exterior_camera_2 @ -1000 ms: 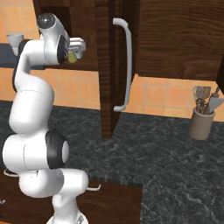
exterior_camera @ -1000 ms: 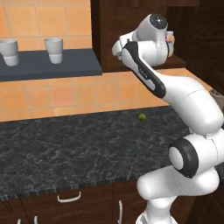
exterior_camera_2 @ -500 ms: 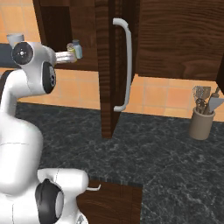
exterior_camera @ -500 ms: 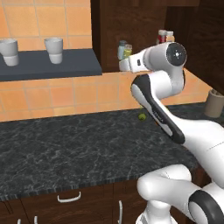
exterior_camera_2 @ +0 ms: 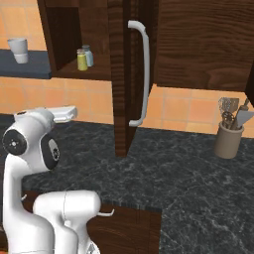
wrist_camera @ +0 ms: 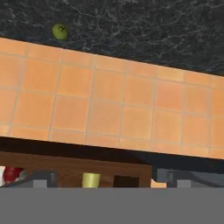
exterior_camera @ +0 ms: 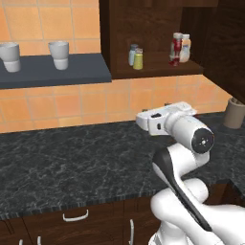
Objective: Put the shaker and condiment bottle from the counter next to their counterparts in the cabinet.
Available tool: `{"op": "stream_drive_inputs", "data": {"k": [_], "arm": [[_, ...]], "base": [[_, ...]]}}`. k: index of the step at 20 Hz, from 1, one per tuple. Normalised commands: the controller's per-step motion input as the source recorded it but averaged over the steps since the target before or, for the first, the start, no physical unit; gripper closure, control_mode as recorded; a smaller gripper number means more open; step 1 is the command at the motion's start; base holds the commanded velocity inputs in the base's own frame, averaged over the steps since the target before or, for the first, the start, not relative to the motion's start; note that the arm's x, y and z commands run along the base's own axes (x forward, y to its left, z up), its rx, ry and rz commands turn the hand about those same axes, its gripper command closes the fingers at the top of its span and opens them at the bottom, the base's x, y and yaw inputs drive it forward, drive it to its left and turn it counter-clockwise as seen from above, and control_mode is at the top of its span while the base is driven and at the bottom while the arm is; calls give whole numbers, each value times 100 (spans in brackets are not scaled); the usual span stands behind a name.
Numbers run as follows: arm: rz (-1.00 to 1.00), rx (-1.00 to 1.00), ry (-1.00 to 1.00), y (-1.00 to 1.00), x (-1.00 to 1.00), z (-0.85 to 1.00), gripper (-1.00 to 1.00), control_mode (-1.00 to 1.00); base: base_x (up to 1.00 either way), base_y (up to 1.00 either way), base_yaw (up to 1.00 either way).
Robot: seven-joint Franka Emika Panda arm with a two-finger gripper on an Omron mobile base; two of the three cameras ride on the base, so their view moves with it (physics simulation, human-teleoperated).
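Note:
The yellow shaker (exterior_camera: 138,60) stands on the cabinet (exterior_camera: 158,72) shelf, right beside the pale blue-grey shaker (exterior_camera: 132,54). Farther right on the same shelf, the red condiment bottle (exterior_camera: 176,49) stands against the orange-tan bottle (exterior_camera: 185,48). The right base view also shows the yellow shaker (exterior_camera_2: 82,60) and the pale shaker (exterior_camera_2: 89,55). My gripper (wrist_camera: 111,179) is open and empty, its fingertips (wrist_camera: 40,177) wide apart. The hand (exterior_camera: 158,119) hangs low over the black counter (exterior_camera: 72,158), well below the shelf. The hand view is rolled upside down, with the yellow shaker (wrist_camera: 91,179) at its bottom edge.
The open cabinet door (exterior_camera_2: 124,74) with its white handle juts out over the counter. A utensil crock (exterior_camera_2: 228,141) stands at the right. Two white cups (exterior_camera: 58,49) sit on the grey-blue wall shelf (exterior_camera: 52,72). A small green fruit (wrist_camera: 60,31) lies by the tiled wall.
The arm has drawn back from the cabinet shelf and swung down low over the counter. The yellow shaker stays on the shelf beside the pale one.

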Motion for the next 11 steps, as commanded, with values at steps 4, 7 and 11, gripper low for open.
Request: {"op": "stream_drive_inputs", "data": {"k": [4,7,11], "arm": [[0,11,-5,0,-100,-100,-100,-100],[0,10,1,0,-93,-100,-100,-100],[5,4,19,0,-23,-72,-100,-100]], "base": [[0,0,0],[0,0,0],[0,0,0]]}}
